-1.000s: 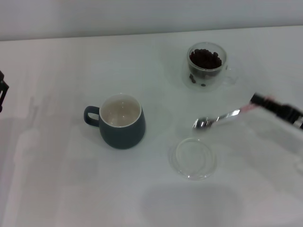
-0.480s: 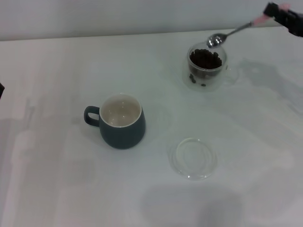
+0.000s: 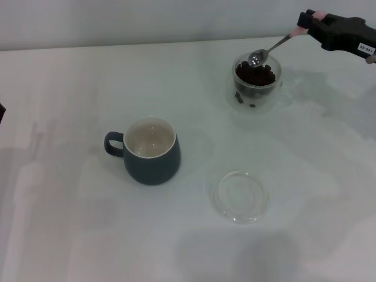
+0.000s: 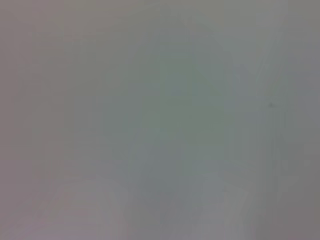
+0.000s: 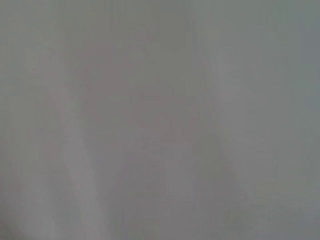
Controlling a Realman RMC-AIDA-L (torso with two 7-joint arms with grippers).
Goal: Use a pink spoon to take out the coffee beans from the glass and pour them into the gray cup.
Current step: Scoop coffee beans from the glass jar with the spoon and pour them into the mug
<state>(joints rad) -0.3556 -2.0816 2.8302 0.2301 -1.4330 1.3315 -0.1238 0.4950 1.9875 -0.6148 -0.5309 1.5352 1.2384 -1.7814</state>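
Right gripper (image 3: 317, 26), far right: clamped on pink spoon (image 3: 276, 44), bowl above coffee beans (image 3: 254, 73) in glass (image 3: 256, 82). Gray cup (image 3: 151, 150): empty; scooping not begun. Left gripper unseen.

A white desk (image 3: 88, 235) fills nearly the whole head view, its surface smooth and faintly glossy. Along the 12 o'clock edge it meets a pale grey wall (image 3: 147, 20), the joint running almost level from 9 to 3 o'clock. Soft, even light falls from above, leaving blurred grey shadows toward 6 o'clock and 3 o'clock. Both wrist views show only a featureless grey-white surface.
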